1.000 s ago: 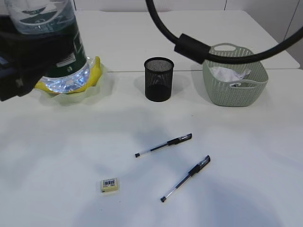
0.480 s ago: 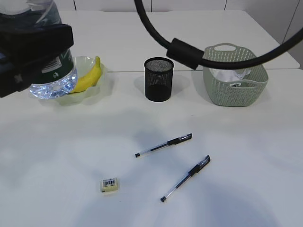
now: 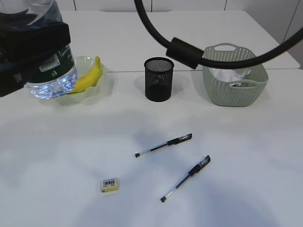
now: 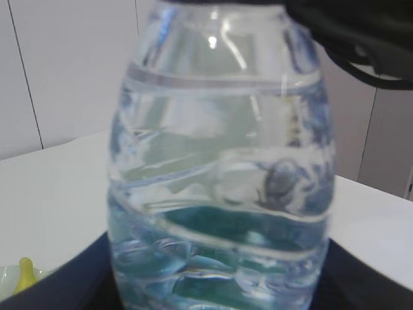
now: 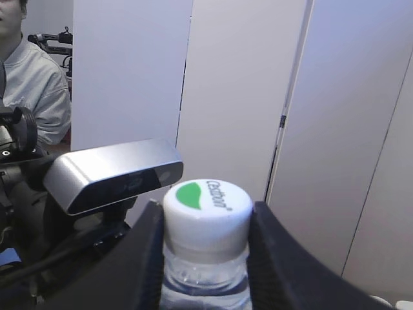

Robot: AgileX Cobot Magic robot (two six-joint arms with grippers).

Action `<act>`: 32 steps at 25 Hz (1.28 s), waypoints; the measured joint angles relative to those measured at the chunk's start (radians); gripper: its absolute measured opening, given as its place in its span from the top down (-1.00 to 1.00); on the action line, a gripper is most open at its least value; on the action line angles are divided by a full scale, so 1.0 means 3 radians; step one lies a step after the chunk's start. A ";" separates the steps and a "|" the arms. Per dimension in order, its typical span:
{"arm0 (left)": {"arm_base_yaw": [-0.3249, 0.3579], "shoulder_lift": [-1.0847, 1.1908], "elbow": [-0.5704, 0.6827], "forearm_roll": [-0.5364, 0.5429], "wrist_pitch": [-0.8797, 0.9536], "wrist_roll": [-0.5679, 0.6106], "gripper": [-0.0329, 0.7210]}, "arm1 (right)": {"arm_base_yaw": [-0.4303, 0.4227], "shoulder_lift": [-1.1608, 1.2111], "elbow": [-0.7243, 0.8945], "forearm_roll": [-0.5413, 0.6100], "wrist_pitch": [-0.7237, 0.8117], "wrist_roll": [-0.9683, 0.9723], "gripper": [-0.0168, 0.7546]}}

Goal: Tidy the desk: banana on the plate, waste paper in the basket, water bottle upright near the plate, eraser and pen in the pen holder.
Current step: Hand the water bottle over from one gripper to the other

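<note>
Clear plastic water bottle (image 3: 47, 66) hanging upright above the plate (image 3: 97, 90), left of the pen holder (image 3: 158, 79). Left gripper (image 4: 219, 284) clamping its lower body; water-heavy, slick. Right gripper (image 5: 206, 226) bracketing the cap (image 5: 206, 200); contact unclear.

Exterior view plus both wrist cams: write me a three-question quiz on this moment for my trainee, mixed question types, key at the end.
1. True or false: the banana already lies on the plate.
2. Multiple choice: what grips the water bottle around its body? A) left gripper B) nothing, it stands on the table C) the person in the background
3. Fill in: the two pens and the eraser lie on the table, so the pen holder still awaits ___ items.

Key: 1 true; 2 A; 3 three. The right gripper flanks the bottle cap; contact is unclear.
</note>
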 joint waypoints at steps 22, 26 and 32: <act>0.0000 0.0000 0.0000 0.0030 0.0000 -0.0020 -0.22 | 0.0000 0.0000 0.0000 0.0000 -0.0013 0.0069 0.26; 0.0000 0.0000 0.0000 0.0030 0.0000 -0.0020 -0.21 | 0.0005 0.0000 0.0000 0.0000 -0.0018 0.0133 0.16; 0.0000 0.0000 0.0000 0.0030 0.0000 -0.0020 -0.21 | 0.0005 0.0000 0.0000 0.0000 -0.0026 0.0168 0.14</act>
